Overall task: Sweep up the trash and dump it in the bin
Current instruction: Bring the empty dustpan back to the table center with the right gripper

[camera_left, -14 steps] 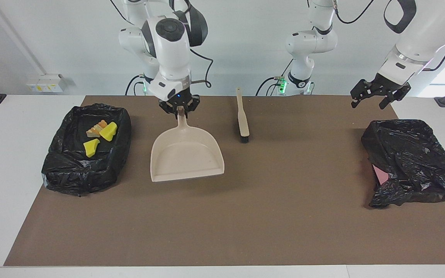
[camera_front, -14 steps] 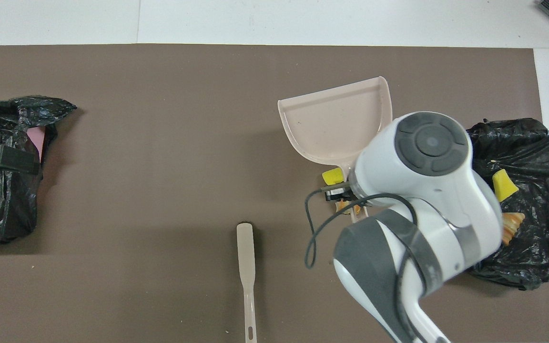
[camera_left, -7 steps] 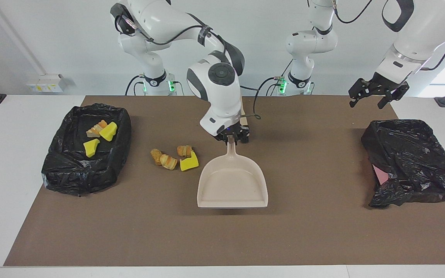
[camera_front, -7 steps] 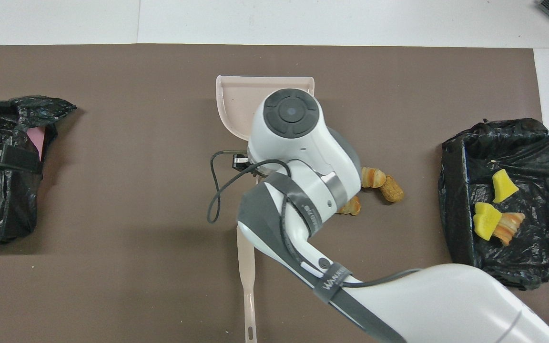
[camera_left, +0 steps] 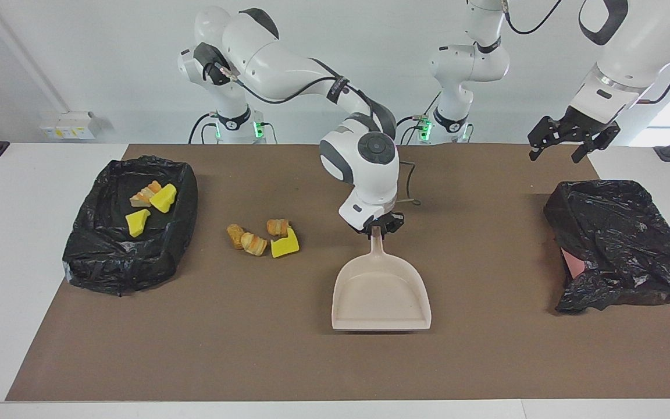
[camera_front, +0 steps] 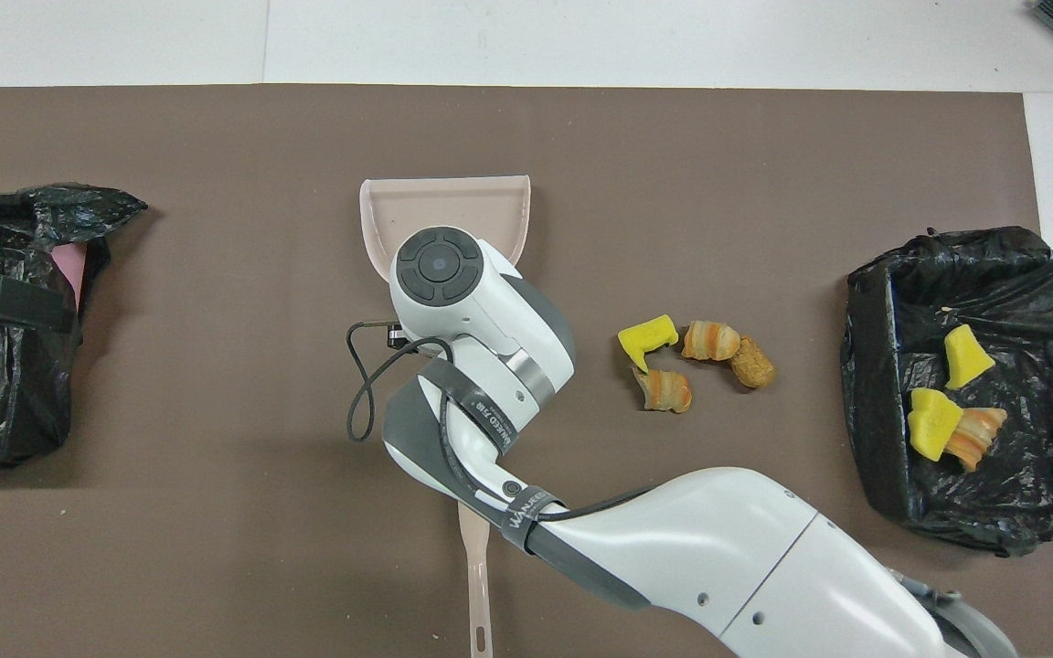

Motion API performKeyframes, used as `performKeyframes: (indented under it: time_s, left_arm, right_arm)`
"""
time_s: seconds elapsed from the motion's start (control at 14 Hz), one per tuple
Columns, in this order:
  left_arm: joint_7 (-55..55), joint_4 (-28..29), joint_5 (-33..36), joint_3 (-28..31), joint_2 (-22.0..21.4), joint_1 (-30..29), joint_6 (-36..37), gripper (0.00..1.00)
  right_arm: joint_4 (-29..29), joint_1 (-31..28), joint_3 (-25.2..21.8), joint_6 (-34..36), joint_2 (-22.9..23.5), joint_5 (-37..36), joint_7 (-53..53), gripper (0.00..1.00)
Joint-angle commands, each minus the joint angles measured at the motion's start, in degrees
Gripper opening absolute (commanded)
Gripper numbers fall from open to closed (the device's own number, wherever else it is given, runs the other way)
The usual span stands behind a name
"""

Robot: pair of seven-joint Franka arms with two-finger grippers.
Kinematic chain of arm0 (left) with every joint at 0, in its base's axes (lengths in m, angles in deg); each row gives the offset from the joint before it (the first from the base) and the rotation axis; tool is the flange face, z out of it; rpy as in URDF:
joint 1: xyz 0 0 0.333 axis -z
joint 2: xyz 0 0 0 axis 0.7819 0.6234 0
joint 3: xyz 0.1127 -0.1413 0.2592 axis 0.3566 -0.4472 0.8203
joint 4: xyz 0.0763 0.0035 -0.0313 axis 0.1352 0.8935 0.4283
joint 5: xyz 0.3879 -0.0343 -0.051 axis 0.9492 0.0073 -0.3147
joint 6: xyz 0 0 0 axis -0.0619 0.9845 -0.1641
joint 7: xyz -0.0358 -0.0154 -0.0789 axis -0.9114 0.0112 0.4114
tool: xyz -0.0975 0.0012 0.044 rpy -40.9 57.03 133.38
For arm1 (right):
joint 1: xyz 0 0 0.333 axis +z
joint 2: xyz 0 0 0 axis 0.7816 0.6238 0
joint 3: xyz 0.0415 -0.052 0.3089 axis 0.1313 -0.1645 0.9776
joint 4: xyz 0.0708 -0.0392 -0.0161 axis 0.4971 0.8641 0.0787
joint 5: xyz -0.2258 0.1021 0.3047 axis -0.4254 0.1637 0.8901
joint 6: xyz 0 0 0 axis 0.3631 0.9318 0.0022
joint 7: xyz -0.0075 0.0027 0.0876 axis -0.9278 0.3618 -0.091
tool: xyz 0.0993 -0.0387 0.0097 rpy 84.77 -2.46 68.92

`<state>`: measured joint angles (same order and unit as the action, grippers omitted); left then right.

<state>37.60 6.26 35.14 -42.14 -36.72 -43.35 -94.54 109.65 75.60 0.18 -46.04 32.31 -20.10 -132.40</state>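
Note:
My right gripper (camera_left: 377, 228) is shut on the handle of the beige dustpan (camera_left: 381, 294), whose empty pan (camera_front: 444, 206) sits low at the middle of the brown mat. Loose trash lies on the mat between dustpan and bin: a yellow wedge (camera_left: 284, 244) (camera_front: 647, 334), two striped orange-tan chunks (camera_left: 253, 243) (camera_front: 711, 340) and a plain brown nugget. The black-lined bin (camera_left: 99, 256) (camera_front: 1020, 274) at the right arm's end holds two yellow wedges (camera_left: 137, 222) and a striped chunk (camera_left: 146, 195). My left gripper (camera_left: 570, 139) hangs open and empty in the air at its own end.
The brush's beige handle (camera_front: 474, 567) pokes out from under the right arm near the robots' edge. A crumpled black bag with something pink under it (camera_left: 620, 244) (camera_front: 5, 366) lies at the left arm's end, below the left gripper.
The right gripper has carried the dustpan from beside the bin toward the middle of the mat and away from the robots, uncovering the loose trash. The left arm has hardly moved.

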Motion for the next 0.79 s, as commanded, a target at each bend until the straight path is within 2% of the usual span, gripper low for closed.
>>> performKeyframes:
  time_s: [0.0, 0.07, 0.14, 0.43, 0.72]
  left_arm:
    - [0.17, -0.7, 1.11, 1.21, -0.28, 1.94, 1.05, 1.0]
    - [0.43, -0.7, 1.2, 1.12, -0.28, 2.02, 1.05, 1.0]
    - [0.44, -0.7, 1.2, 1.21, -0.28, 2.03, 1.13, 1.0]
    - [0.35, 0.26, 1.2, 1.12, -1.07, 2.11, 1.66, 1.0]
    - [0.52, 1.66, 1.03, 0.86, -1.94, 2.9, 1.31, 1.0]
  right_arm:
    - [0.04, -0.29, 0.12, -0.74, -0.34, -0.99, -1.14, 0.39]
    - [0.13, -0.81, 0.2, -0.47, -0.87, -1.08, -1.14, 0.77]
    - [1.09, -1.25, 0.38, 0.23, -2.87, -1.17, -1.05, 1.0]
    - [10.21, -0.82, 0.56, 0.85, -12.19, -0.03, -1.48, 1.0]
    - [22.78, 0.67, 2.05, 0.76, -21.77, 0.94, -6.57, 1.0]
